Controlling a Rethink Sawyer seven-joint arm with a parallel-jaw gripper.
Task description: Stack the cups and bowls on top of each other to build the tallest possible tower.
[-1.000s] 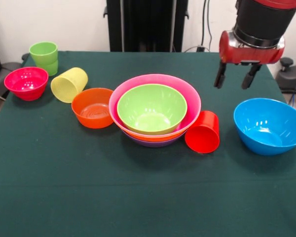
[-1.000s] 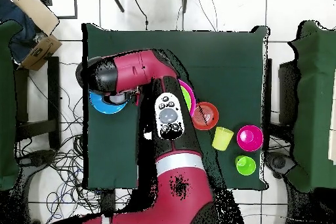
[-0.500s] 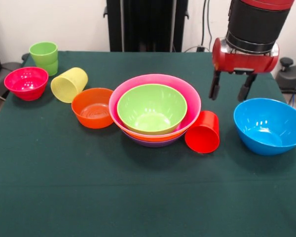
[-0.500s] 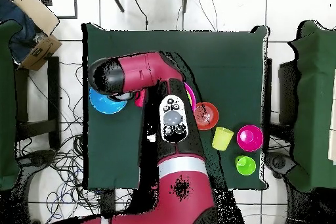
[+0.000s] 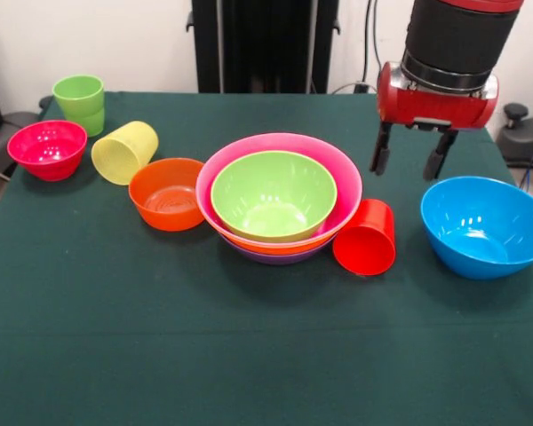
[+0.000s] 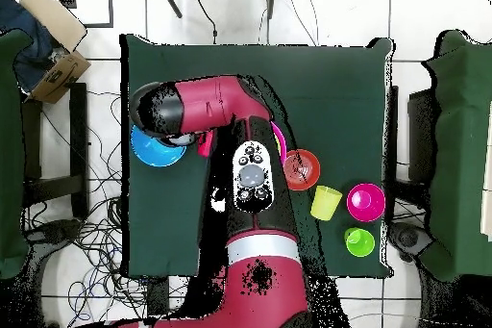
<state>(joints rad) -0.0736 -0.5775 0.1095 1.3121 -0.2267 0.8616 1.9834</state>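
Front view: gripper (image 5: 412, 163) hangs with its jaws apart and empty, above the counter (image 5: 249, 355) behind the gap between the red cup (image 5: 366, 236) and the blue bowl (image 5: 486, 225). The red cup lies tipped on its side against the tower (image 5: 280, 195), with lime green innermost. These look like light, stiff, glossy plastic, so probably slippery; I'd pinch a rim wall rather than the tapered body.

Overhead view: the arm (image 6: 252, 180) covers most of the tower. The blue bowl (image 6: 154, 149) peeks out beside it, while the small orange bowl (image 6: 302, 169), yellow cup (image 6: 327, 202), magenta bowl (image 6: 366, 202) and green cup (image 6: 359, 241) sit clustered on the other side.
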